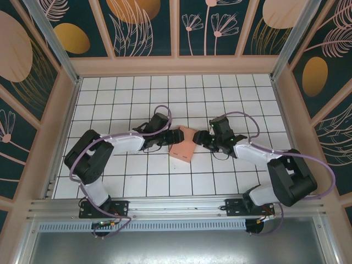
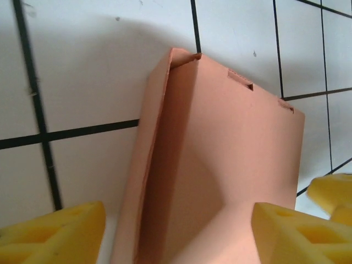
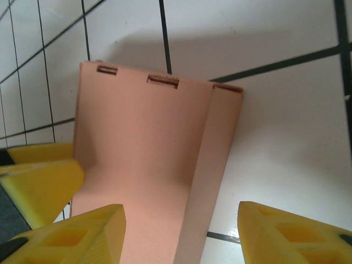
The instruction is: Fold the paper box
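The paper box (image 1: 183, 147) is salmon-pink cardboard lying on the tiled floor between both arms, partly folded, with one long side panel turned up. In the left wrist view the box (image 2: 220, 165) runs away from the camera, small slots along its far edge. My left gripper (image 2: 176, 236) is open, its yellow fingers (image 2: 52, 234) straddling the box's near end. In the right wrist view the box (image 3: 148, 165) shows its raised side strip on the right. My right gripper (image 3: 181, 236) is open too, fingers (image 3: 294, 234) set wide around the near end. From above, left gripper (image 1: 171, 136) and right gripper (image 1: 201, 138) flank the box.
The floor is white tile with a black grid (image 1: 132, 99), enclosed by wooden walls (image 1: 55, 126) and a metal rail (image 1: 176, 208) at the near edge. The other arm's yellow finger (image 2: 333, 195) shows at the right of the left wrist view.
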Tool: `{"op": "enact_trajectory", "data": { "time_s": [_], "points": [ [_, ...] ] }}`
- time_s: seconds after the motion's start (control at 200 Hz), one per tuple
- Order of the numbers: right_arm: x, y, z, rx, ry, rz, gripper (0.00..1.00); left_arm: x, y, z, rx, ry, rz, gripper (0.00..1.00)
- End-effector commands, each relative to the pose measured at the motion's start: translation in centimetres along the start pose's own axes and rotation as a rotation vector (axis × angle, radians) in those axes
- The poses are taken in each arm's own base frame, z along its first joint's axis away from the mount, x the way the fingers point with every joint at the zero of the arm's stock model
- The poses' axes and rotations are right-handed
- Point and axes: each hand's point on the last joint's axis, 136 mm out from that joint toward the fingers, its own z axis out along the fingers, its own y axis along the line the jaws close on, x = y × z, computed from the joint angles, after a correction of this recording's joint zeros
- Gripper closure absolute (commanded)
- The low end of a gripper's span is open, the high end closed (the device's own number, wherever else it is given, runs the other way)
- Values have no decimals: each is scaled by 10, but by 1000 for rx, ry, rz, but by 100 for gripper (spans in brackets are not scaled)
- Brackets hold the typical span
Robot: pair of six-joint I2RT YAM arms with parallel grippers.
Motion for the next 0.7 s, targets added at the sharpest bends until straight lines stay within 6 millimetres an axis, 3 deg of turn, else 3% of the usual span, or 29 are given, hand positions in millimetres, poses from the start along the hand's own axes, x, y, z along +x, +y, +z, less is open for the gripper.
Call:
{"op": "enact_trajectory", "data": {
  "time_s": [0.0,0.275,0.395,0.565,0.696],
  "points": [
    [5,6,6,-45,23,16,46,6,-10,11,62,62,-11,37],
    [10,16,20,-121,58,55,53,4,-36,6,177,66,-52,51],
    [12,17,24,-143,63,89,57,8,-36,11,176,84,-66,57],
    [10,19,27,-165,51,111,61,21,-35,21,172,122,-74,76],
    [10,19,29,-178,54,119,63,17,-49,22,191,116,-57,82]
  ]
}}
